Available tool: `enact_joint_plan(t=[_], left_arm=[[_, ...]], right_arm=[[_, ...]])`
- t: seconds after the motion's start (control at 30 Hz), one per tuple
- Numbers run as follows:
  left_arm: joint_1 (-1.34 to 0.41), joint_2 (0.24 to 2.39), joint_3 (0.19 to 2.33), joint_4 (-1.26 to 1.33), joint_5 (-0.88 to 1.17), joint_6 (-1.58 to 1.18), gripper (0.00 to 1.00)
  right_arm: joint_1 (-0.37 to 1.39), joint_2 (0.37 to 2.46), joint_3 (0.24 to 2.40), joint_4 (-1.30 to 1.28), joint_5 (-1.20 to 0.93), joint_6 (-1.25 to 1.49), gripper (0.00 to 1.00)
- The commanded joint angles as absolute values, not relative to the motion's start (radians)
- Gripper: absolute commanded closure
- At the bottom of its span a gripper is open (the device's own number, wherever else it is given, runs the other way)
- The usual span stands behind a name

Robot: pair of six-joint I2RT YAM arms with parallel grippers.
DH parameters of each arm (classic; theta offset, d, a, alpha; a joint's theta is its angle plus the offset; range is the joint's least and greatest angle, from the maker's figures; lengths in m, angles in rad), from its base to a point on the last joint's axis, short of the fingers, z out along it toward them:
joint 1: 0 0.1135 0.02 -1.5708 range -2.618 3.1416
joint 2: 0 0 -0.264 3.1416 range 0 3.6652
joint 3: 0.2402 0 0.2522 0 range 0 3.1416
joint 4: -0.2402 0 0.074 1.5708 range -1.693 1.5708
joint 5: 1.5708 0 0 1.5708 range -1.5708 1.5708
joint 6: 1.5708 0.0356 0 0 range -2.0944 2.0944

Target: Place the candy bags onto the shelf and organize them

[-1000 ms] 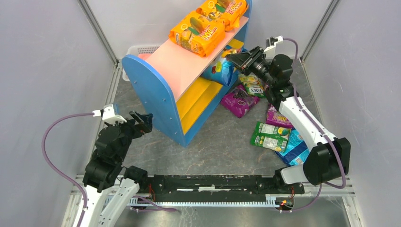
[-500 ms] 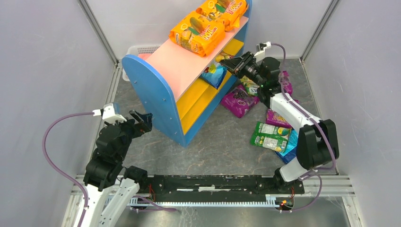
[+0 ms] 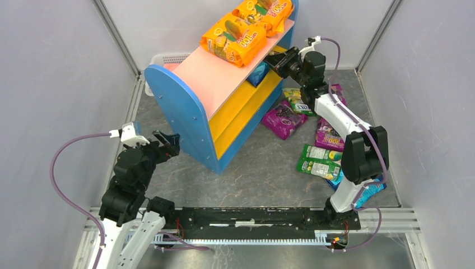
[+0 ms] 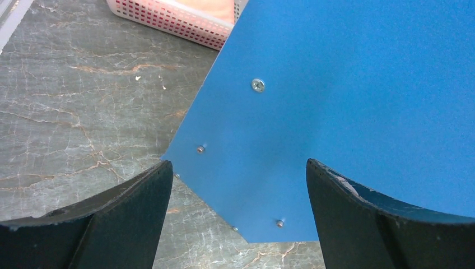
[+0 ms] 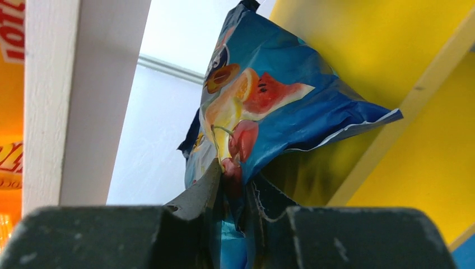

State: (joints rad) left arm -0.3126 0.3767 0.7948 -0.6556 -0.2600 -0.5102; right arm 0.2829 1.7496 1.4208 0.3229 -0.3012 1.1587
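Note:
The shelf (image 3: 185, 106) has blue side panels, a pink top board and yellow inner boards. Two orange candy bags (image 3: 234, 39) (image 3: 263, 12) lie on its top. My right gripper (image 3: 274, 60) is shut on a blue candy bag (image 3: 259, 74) and holds it inside the upper yellow compartment; the bag's fruit print shows in the right wrist view (image 5: 263, 112), pinched between the fingers. Purple, green and blue bags (image 3: 283, 119) (image 3: 320, 161) lie on the floor right of the shelf. My left gripper (image 3: 165, 144) is open and empty beside the shelf's near blue panel (image 4: 347, 101).
A white slatted basket (image 3: 163, 59) stands behind the shelf's left end and also shows in the left wrist view (image 4: 173, 19). Grey enclosure walls close in on both sides. More bags (image 3: 327, 137) lie under the right arm.
My right gripper has moved lower and farther back, carrying the blue bag deeper into the upper compartment. The left arm has not moved.

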Motion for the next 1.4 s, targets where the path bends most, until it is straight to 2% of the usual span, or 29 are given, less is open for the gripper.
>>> enact_joint_plan(t=[0.0,0.27,0.47,0.57,0.7,0.97,1.03,1.13,1.23,1.37], left_arm=[[-0.302,0.378,0.799,-0.629,-0.265,-0.480,0.06],[-0.296,0.382,0.799,-0.629,-0.260,-0.479,0.06],[-0.291,0.384,0.799,-0.628,-0.256,-0.479,0.06],[-0.287,0.378,0.799,-0.629,-0.257,-0.479,0.06],[-0.285,0.366,0.799,-0.627,-0.259,-0.480,0.06],[-0.284,0.349,0.798,-0.625,-0.248,-0.477,0.05],[-0.284,0.346,0.798,-0.623,-0.240,-0.474,0.05],[-0.284,0.333,0.798,-0.622,-0.236,-0.472,0.06],[-0.284,0.314,0.795,-0.618,-0.233,-0.472,0.06],[-0.284,0.309,0.795,-0.618,-0.231,-0.472,0.05]], right_arm=[[0.259,1.749,1.463,0.324,-0.198,1.103,1.00],[0.227,1.848,1.614,0.253,-0.256,1.053,1.00],[0.225,1.877,1.651,0.238,-0.273,1.015,0.98],[0.224,1.861,1.646,0.250,-0.324,0.973,0.83],[0.225,1.730,1.539,0.230,-0.315,0.885,0.58],[0.222,1.450,1.360,0.047,-0.303,0.663,0.20],[0.222,1.360,1.292,0.003,-0.296,0.583,0.15],[0.223,1.194,1.046,-0.014,-0.302,0.504,0.08],[0.227,1.056,0.734,0.036,-0.336,0.433,0.07],[0.229,0.929,0.524,-0.048,-0.333,0.360,0.05]])
